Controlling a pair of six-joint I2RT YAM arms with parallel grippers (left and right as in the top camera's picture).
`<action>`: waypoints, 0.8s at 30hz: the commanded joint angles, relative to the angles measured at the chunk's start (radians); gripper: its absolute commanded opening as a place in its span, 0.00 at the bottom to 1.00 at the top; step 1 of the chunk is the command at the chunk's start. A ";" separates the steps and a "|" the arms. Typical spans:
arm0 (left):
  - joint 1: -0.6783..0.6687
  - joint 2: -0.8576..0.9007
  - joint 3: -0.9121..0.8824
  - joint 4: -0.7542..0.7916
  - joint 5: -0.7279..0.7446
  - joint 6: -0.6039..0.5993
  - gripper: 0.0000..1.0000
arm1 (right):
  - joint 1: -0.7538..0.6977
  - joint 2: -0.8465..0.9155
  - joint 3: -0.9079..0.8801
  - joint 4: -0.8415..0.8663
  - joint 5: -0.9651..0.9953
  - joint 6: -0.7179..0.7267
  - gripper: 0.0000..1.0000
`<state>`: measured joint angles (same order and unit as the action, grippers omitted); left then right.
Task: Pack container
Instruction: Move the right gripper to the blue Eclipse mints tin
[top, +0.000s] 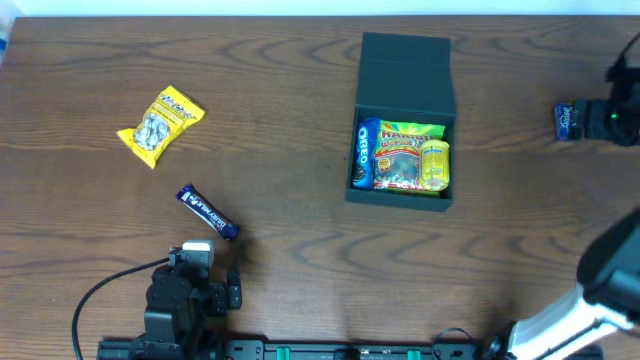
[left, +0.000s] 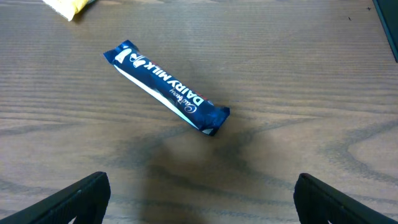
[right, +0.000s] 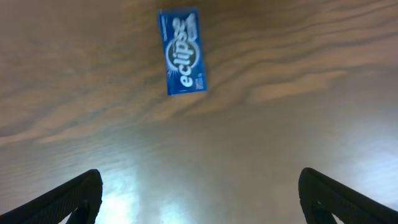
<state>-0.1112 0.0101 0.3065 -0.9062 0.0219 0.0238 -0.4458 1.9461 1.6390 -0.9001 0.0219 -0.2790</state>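
Container (top: 405, 78), teal-green, lid flapped open, on table (top: 300, 120) right of centre, part-filled.
Inside, side by side: cookie pack (top: 364, 152), gummy bag (top: 405, 155), small yellow packet (top: 435, 165). Loose on table: yellow snack bag (top: 160, 125) at far left; chocolate bar (left: 166, 88) just ahead of left gripper (left: 202, 196); blue gum pack (right: 183, 51) ahead of right gripper (right: 200, 196), near right edge. Both grippers: fingers spread wide, holding nothing.

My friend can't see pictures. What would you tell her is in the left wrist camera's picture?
A blue Dairy Milk chocolate bar lies slantwise on a brown wooden table. The left gripper is wide open below it, holding nothing. A yellow packet peeks in at the top left corner.
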 joint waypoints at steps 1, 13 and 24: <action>0.006 -0.006 -0.037 -0.024 -0.010 0.007 0.95 | 0.006 0.088 0.040 0.019 -0.012 -0.040 0.99; 0.006 -0.006 -0.037 -0.024 -0.010 0.007 0.96 | 0.029 0.225 0.115 0.158 -0.042 -0.035 0.99; 0.006 -0.006 -0.037 -0.024 -0.010 0.007 0.95 | 0.045 0.287 0.115 0.257 -0.062 0.017 0.99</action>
<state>-0.1112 0.0101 0.3065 -0.9058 0.0223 0.0238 -0.4076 2.2024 1.7386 -0.6529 -0.0273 -0.2909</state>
